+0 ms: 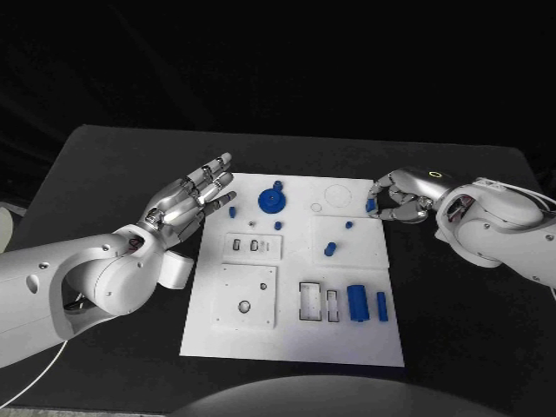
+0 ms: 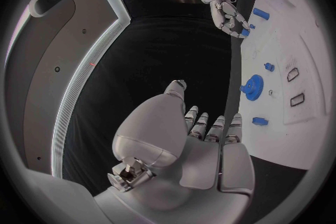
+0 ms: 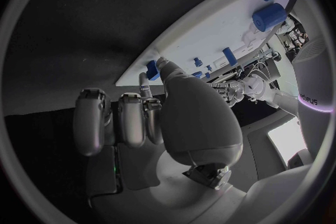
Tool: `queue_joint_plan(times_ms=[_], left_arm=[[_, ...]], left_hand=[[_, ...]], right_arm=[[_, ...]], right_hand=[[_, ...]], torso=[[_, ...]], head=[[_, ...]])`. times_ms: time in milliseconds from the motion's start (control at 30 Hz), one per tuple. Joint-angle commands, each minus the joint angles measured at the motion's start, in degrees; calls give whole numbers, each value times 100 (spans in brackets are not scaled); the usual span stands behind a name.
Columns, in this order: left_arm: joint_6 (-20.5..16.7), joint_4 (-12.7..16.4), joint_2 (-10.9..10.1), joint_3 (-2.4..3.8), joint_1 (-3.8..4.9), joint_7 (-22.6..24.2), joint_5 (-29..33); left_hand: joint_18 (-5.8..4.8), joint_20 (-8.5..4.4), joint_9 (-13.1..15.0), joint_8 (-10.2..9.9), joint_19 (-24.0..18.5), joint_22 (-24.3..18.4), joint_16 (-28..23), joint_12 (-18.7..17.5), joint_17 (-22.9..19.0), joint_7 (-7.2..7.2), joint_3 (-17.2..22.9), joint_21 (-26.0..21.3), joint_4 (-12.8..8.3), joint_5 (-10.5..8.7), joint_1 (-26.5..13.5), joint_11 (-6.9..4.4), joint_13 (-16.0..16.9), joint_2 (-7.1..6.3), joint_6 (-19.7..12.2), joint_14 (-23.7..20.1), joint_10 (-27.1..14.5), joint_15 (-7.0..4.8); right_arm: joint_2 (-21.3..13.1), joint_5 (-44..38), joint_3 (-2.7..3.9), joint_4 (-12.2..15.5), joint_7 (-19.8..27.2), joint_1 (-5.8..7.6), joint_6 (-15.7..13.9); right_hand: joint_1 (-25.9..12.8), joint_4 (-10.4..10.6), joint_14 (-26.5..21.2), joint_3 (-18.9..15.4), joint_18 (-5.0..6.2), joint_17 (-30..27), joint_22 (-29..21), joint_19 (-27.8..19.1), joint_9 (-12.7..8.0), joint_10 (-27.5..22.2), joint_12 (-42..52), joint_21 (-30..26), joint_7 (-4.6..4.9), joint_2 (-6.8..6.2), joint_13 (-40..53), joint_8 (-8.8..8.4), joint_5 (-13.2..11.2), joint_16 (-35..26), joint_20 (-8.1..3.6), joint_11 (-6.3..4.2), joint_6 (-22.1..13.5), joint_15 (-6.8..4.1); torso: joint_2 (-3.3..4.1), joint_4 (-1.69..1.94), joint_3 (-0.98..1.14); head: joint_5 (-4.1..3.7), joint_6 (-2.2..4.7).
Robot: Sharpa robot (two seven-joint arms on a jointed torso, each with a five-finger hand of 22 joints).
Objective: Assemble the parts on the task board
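A white board [image 1: 354, 339] lay mid-desk [image 1: 115, 156], blue blocks [image 1: 357, 304] nearest, a gear [image 1: 272, 201] farther back. The left hand [image 1: 190, 198] hovered open, fingers spread, beside the board's left edge. The right hand [image 1: 397, 198] pinched a small blue part [image 1: 371, 206] at the far right edge. It should probably lift straight before seating it.

The table [image 1: 102, 165] looks matt black and faintly cloth-like, the task board [image 1: 354, 334] a smooth matt white plastic, the parts [image 1: 357, 303] — among them a toothed blue gear [image 1: 272, 201] — plain blue plastic, and both hands' fingers [image 1: 210, 181] a satin, silvery metal-like finish.
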Motion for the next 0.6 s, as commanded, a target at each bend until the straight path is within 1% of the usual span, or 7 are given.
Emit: queue_joint_plan(times_ms=[33,200,333,600], left_arm=[[133,2,15,2,0,61,-27],[139,-2,18,2,-1,56,-27],[142,-8,22,2,-2,52,-27],[143,-17,27,1,-4,38,-25]], left_hand=[[96,39,8,36,10,8,-2,40,0,39,-12,5,-35,35,20,26,7,30,-4,-4,8,39],[97,44,7,34,11,9,1,41,1,41,-5,6,-43,38,20,31,7,35,-12,-2,9,45],[97,44,7,34,11,9,1,41,1,41,-5,6,-43,38,20,31,7,35,-12,-2,9,45],[97,47,5,31,11,8,1,41,1,41,0,6,-46,39,19,36,7,40,-23,-2,9,49]], right_arm=[[16,-78,1,-13,35,-17,-72],[36,-78,1,-32,76,-32,-164],[58,-74,1,-51,119,-41,-276],[109,-54,1,-86,142,-55,-501]], right_hand=[[48,-38,414,2,29,663,614,10,98,544,-24,-30,-16,10,1448,106,83,-24,-34,-41,18,-40],[62,-69,416,12,29,663,623,16,311,548,-19,-37,-45,50,1452,335,193,-28,-48,-63,33,-56],[72,-85,418,25,28,666,629,20,433,556,-9,-39,-61,79,1459,466,222,-26,-57,-75,46,-67],[57,-75,417,60,26,657,642,29,583,562,-1,-39,-85,152,1465,625,305,-38,-69,-94,60,-81]], torso=[[-2,-2,0],[-5,2,0],[-7,2,0],[-8,3,-1]], head=[[-5,-16],[-10,-25],[-8,-32],[-14,-27]])
